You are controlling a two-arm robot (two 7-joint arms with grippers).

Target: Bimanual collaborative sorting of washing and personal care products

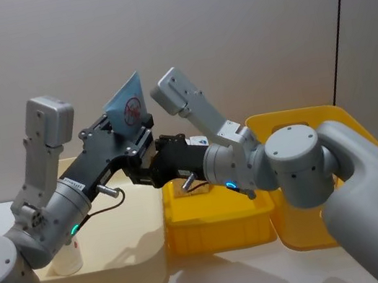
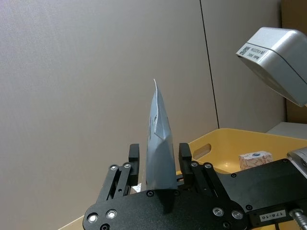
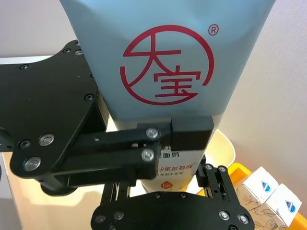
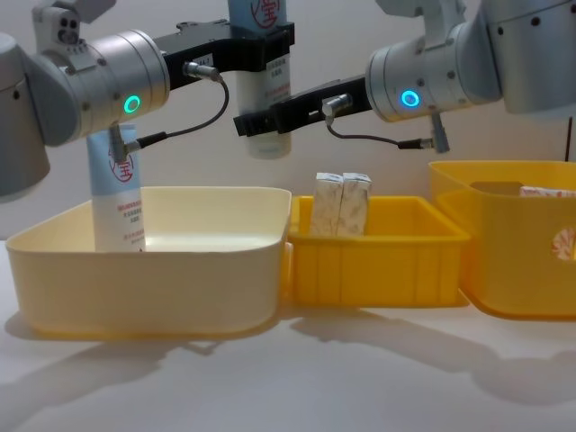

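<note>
Cream bin [image 4: 144,270]: one squeeze tube [image 4: 117,193] upright, partly behind left arm. Above its right end, second tube [image 4: 261,85] clenched by right tool [image 4: 263,124]; top cut off. Small yellow bin [image 4: 373,261]: two cartons [image 4: 342,205]. Large yellow bin [image 4: 513,252]: contents unclear.

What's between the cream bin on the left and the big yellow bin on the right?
A smaller yellow plastic bin sits between the cream plastic bin and the large yellow bin, holding two small upright cream cartons. The chest view shows it best.
</note>
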